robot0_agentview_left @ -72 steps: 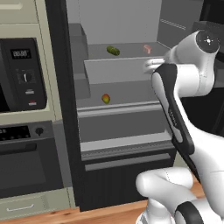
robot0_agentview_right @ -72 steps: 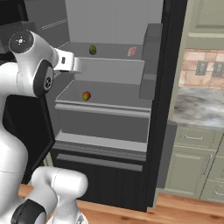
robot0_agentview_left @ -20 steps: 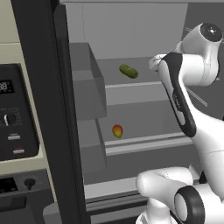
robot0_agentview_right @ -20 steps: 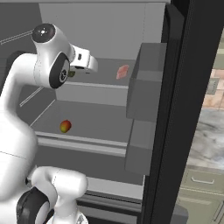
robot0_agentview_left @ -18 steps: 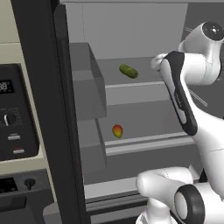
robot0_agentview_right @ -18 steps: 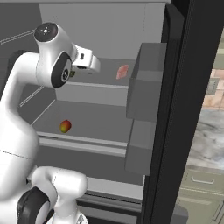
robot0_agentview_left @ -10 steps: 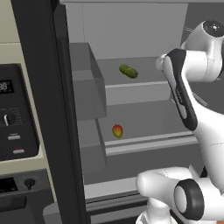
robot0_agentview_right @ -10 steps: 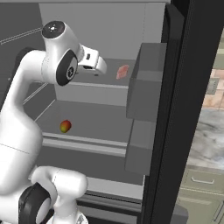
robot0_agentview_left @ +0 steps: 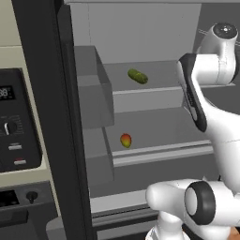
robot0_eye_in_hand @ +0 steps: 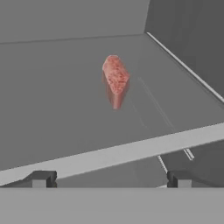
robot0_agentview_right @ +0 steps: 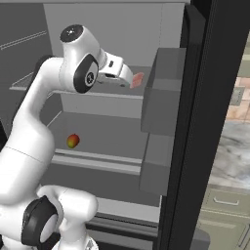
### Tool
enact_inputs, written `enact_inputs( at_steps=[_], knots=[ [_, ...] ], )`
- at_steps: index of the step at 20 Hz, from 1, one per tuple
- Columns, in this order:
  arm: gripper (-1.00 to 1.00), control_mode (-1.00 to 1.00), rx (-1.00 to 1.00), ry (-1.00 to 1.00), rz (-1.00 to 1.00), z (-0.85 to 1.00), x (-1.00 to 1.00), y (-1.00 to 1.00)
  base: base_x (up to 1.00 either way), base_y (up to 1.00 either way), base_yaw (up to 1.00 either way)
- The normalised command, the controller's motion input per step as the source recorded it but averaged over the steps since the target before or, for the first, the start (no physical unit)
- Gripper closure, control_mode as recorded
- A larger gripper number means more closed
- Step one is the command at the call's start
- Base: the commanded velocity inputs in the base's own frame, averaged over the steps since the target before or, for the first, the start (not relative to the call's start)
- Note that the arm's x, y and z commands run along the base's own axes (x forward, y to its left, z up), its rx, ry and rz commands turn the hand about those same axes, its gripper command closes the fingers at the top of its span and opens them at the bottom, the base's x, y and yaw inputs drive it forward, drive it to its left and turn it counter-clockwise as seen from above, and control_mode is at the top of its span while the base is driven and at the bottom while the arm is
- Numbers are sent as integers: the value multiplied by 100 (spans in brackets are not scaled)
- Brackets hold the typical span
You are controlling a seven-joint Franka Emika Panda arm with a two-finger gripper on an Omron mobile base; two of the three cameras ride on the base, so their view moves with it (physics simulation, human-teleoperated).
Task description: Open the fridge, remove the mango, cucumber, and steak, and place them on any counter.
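From the left base view, we see the open fridge (robot0_agentview_left: 140,51) with the cucumber (robot0_agentview_left: 138,76) on its top shelf and the mango (robot0_agentview_left: 125,139) one shelf lower.

From the right, our claw (robot0_agentview_right: 128,78) reaches near the steak (robot0_agentview_right: 138,79).

In the hand view, our fingers (robot0_eye_in_hand: 40,179) are spread wide, holding nothing, with the steak (robot0_eye_in_hand: 115,80) ahead.

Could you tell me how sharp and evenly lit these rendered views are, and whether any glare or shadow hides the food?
Left base view: flat, even light, no glare; cucumber and mango crisp. Right base view: equally soft; steak partly behind the hand. Hand view: steak slightly soft-edged, faint shadow beneath, fingertips clear at the bottom.
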Motion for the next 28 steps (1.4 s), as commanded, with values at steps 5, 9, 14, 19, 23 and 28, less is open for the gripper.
enact_inputs(
  at_steps=[5,9,14,19,23,28],
  knots=[
    [-100,-100,0,0,-2,-1,35,-30,0,0,0],
    [-100,-100,0,0,0,-8,26,-10,0,0,0],
    [-100,-100,0,7,0,-4,24,-13,0,0,0],
    [-100,-100,0,2,0,-14,32,-9,0,0,0],
    [-100,-100,1,0,0,-18,44,-3,0,0,0],
    [-100,-100,2,1,0,-15,46,-8,0,0,0]
  ],
)
